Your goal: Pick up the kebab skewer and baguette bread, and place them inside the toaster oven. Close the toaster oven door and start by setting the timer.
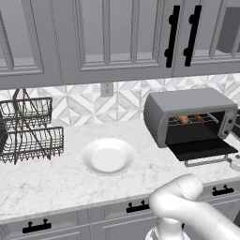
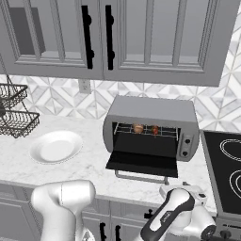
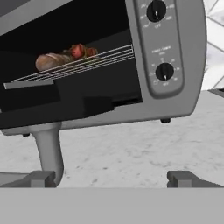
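Glossy white rounded arm [image 2: 63, 200], dark joint band (wrist), 2 grey fingertips [image 3: 43, 178].

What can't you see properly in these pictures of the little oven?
- Hand view: tiny print around the toaster oven knobs, too small to read.
- Hand view: the toaster oven door runs off the left edge.
- Right base view: the baguette bread and kebab skewer are too small for detail.
- Left base view: the gripper is out of frame.
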Controlling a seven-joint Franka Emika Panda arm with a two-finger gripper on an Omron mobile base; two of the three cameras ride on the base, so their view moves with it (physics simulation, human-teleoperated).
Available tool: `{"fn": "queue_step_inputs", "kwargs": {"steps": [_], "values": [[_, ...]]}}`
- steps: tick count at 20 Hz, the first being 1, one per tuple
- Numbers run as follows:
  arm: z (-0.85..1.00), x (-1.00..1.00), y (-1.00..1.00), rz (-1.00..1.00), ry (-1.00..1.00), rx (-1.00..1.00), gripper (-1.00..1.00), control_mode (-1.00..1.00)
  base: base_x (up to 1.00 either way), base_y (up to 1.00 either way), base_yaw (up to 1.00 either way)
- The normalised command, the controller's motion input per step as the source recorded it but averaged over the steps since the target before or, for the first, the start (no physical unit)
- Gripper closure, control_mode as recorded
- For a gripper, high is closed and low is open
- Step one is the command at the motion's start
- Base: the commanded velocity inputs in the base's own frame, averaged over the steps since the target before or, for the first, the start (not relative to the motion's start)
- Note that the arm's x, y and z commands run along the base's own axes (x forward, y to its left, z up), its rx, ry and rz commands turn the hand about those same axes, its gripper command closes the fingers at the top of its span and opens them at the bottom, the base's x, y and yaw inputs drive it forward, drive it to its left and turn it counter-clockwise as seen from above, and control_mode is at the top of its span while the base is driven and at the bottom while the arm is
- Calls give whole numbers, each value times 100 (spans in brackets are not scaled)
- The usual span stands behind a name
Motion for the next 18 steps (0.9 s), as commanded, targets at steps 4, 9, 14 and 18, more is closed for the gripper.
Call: {"fn": "queue_step_inputs", "kwargs": {"steps": [4,9,14,18], "values": [[44,36,-4,-8,-2,13,-100,-100,0,0,0],[52,42,0,-8,-4,14,-100,-100,0,0,0],[59,44,0,-9,-6,14,-100,-100,0,0,0],[51,44,0,-9,-4,13,-100,-100,0,0,0]]}}
